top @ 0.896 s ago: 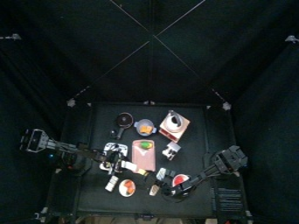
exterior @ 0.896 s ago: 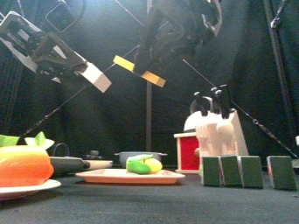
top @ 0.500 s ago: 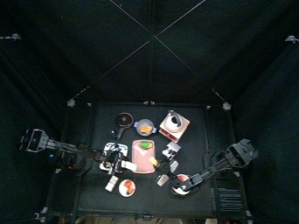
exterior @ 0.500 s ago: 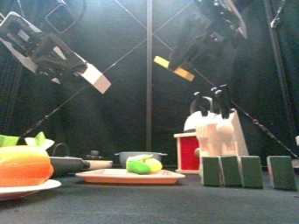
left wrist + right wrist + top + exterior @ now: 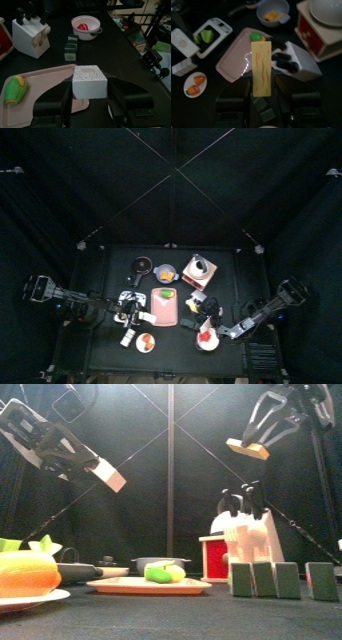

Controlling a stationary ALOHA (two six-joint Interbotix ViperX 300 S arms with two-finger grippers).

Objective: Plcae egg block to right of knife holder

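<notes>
The white knife holder [image 5: 249,529] with black handles stands right of the pink tray [image 5: 40,80]; it also shows in the left wrist view [image 5: 30,35] and the right wrist view [image 5: 298,62]. My left gripper [image 5: 90,95] is shut on a white speckled block [image 5: 89,81], held high at the left [image 5: 110,479]. My right gripper [image 5: 262,90] is shut on a long tan block with reddish streaks [image 5: 262,67], held high above the knife holder's right side [image 5: 246,449]. Which of the two is the egg block I cannot tell.
Four green blocks [image 5: 265,579] stand in front of the knife holder. Corn [image 5: 15,90] lies on the tray. A white bowl with something red [image 5: 85,27], a red and white appliance [image 5: 324,22] and a plate of orange food [image 5: 27,574] stand around.
My right arm has swung to the right, carrying the tan block from above the table's middle to above the knife holder's right side. The left arm has not moved.
</notes>
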